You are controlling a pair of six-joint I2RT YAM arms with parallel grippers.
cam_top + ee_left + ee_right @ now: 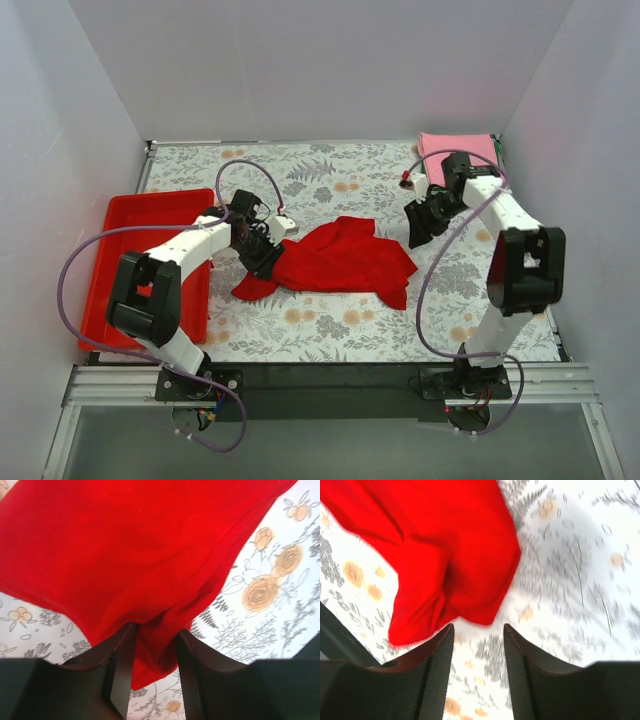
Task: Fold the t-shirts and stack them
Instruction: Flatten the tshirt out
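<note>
Bright red soft cloth t-shirt [345, 260]: lies crumpled at the centre of the floral-print table [330, 330], not flattened.

Left gripper [155, 642]: jaws opening around a bunched fold at the shirt's left edge.

Right gripper [477, 640]: jaws apart, empty, just off the shirt's right side; view blurred.

Folded pink cloth t-shirt [458, 147]: far right corner.

Risk: the left jaws are open, not pinching the cloth. A one-sided pull would likely slip, or drag the heap toward the rigid red plastic tray [120, 230].

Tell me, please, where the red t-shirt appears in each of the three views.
Top external: the red t-shirt lies crumpled near the middle of the picture.
Left wrist: it fills the upper part and dips to the bottom centre.
Right wrist: it is in the upper left.
Shared landmark: the floral tablecloth under it in all three.
</note>
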